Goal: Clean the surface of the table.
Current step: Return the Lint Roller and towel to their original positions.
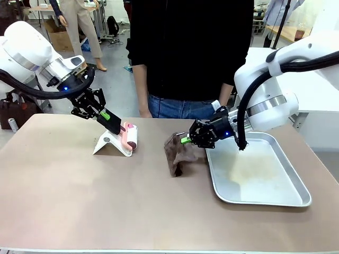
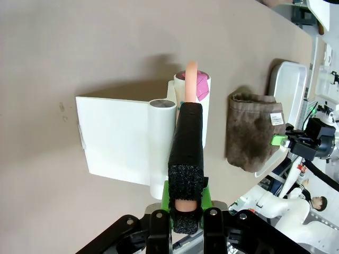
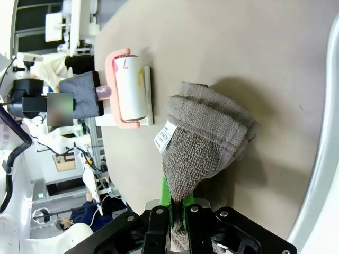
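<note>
No text can be read. A white sewn-in label [image 3: 166, 137] is seen on the brown towel [image 3: 204, 143], its print too small to be made out; a red mark on the lint roller [image 3: 130, 87] is illegible.

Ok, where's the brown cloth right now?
In the front view, the folded brown terry cloth hangs near the middle of the beige table, pinched in the right gripper, just left of the silver metal tray.
</note>
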`<state>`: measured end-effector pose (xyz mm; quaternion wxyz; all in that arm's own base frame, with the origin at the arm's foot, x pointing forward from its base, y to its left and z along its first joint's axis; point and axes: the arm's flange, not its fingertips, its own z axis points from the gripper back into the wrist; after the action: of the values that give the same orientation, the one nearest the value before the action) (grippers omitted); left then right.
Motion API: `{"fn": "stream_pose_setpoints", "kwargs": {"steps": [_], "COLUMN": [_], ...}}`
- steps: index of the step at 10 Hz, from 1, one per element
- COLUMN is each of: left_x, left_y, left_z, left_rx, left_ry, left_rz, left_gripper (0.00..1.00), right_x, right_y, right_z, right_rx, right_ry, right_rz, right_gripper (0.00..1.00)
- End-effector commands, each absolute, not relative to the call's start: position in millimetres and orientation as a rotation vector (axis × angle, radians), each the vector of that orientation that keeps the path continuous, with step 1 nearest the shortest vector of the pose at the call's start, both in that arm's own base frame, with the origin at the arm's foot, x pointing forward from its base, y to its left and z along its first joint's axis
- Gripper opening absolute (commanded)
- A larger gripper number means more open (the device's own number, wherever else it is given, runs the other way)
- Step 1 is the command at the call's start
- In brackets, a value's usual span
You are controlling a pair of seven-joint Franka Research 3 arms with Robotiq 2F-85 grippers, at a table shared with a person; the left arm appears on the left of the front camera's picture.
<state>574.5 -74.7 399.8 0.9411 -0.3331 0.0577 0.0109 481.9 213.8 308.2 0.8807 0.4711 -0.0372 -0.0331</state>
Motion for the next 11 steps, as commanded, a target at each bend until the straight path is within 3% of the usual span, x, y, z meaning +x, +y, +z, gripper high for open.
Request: {"fn": "stream_pose_setpoints", "kwargs": {"steps": [1, 11], "left_x": [576.8, 594.9], "left_y": [-65.7, -53.7], "left_z": [394.5, 388.5], "left_rx": [-0.599, -0.581], "left_ry": [0.171, 0.198], "left_rz": [0.015, 0.045], "left_gripper": [0.22, 0.22], "right_x": [487.2, 488.7], "right_y": [213.2, 211.3], "right_z": [313.2, 312.5], "right_rx": [1.003, 0.989], "right_ry": [-0.078, -0.055], "right_rz": [-0.086, -0.084], "right_gripper": [0.09, 0.09]}}
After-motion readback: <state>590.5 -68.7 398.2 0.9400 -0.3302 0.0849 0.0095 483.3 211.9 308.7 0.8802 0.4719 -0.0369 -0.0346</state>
